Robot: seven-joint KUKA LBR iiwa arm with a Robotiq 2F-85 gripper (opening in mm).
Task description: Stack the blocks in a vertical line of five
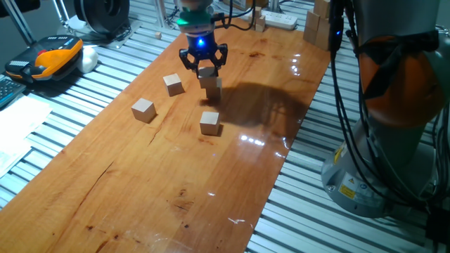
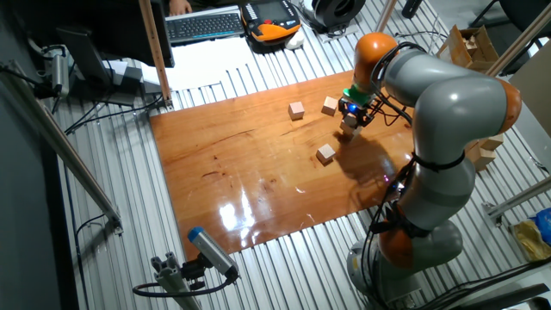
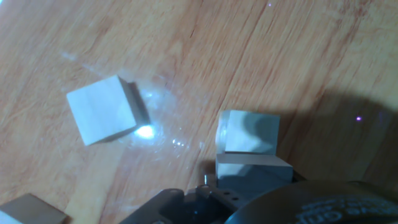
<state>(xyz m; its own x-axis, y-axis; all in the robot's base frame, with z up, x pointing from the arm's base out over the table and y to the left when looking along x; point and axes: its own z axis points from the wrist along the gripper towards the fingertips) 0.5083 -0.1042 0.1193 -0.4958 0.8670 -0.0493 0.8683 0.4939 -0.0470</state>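
Observation:
My gripper (image 1: 204,68) is shut on one small tan block (image 1: 206,72), holding it just over a second block (image 1: 211,89) that stands on the wooden tabletop (image 1: 176,183). Three more blocks lie loose: one to the left (image 1: 174,84), one further left (image 1: 143,109) and one nearer the front (image 1: 209,122). The other fixed view shows the gripper (image 2: 352,114) over that block (image 2: 348,131), with loose blocks (image 2: 297,109), (image 2: 330,105), (image 2: 325,153) around it. In the hand view the held block (image 3: 254,168) sits close in, the lower block (image 3: 249,132) just beyond, and a loose block (image 3: 102,109) to the left.
A white power strip (image 1: 281,20) and larger pale wooden blocks (image 1: 320,27) stand at the far end. An orange and black device (image 1: 53,57) lies off the board to the left. The robot base (image 1: 394,154) rises at the right. A keyboard (image 2: 207,26) sits beyond the board.

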